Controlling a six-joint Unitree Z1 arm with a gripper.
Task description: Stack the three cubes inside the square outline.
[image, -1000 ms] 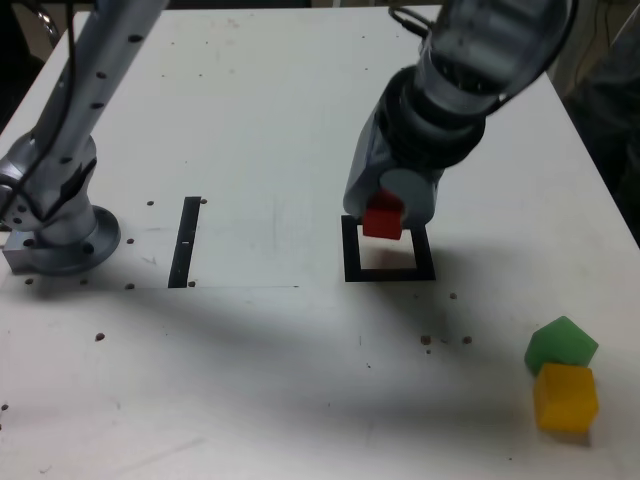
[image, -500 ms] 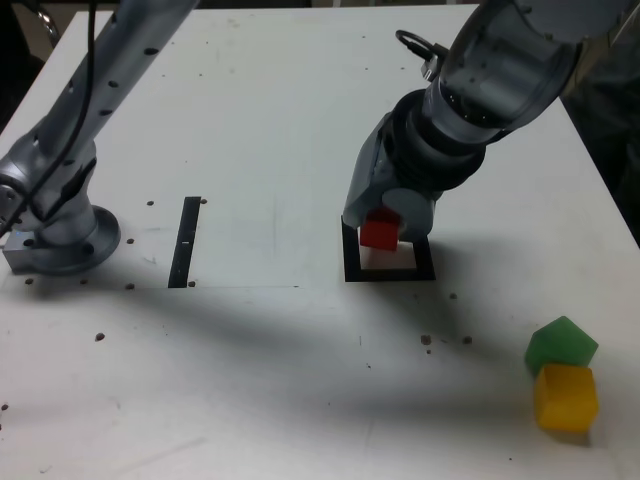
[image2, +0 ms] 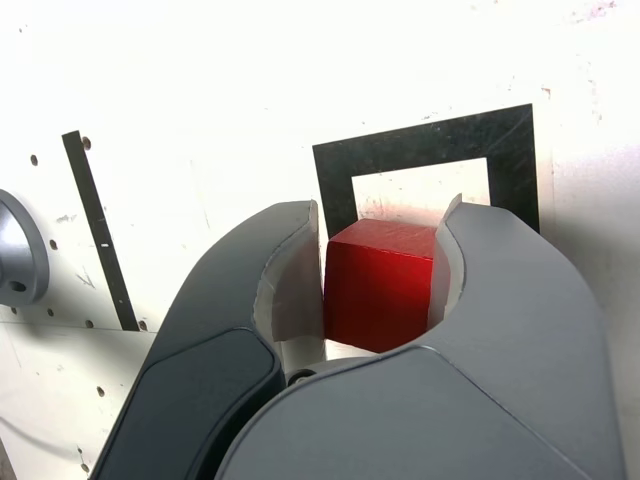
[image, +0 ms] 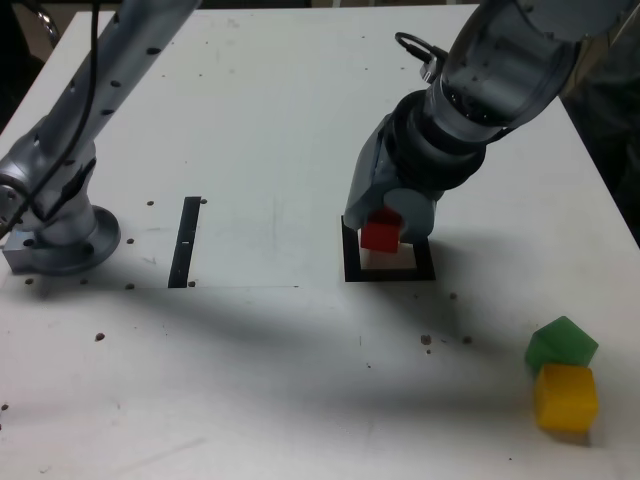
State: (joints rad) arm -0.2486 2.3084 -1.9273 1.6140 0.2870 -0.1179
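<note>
The gripper [image: 383, 228] holds the red cube [image: 381, 236] over the square outline [image: 350, 268]. In the wrist view the two grey jaws press against opposite side faces of the red cube [image2: 378, 285], one on each side, closed as far as the cube lets them. The cube sits well inside the jaws, between their curved inner faces, with its top face and one front face showing. Its far edge reaches about level with the jaw tips.

In the wrist view the outline [image2: 430, 143] lies on the table [image2: 250, 80] just past the cube, and the cube overlaps the near part of its white centre. In the exterior view the cube is at the back of the outline, over the white centre and the far black bar. I cannot tell whether its underside touches the table or hangs just above it.

The green cube [image: 561, 343] and the yellow cube [image: 565, 397] lie well apart from the outline, near the table's front edge at the exterior view's right. They touch each other, the green one behind the yellow one and turned at an angle.

A thin black strip [image: 186, 240] lies on the table to the exterior view's left of the outline, between it and the arm's round base [image: 60, 240].
</note>
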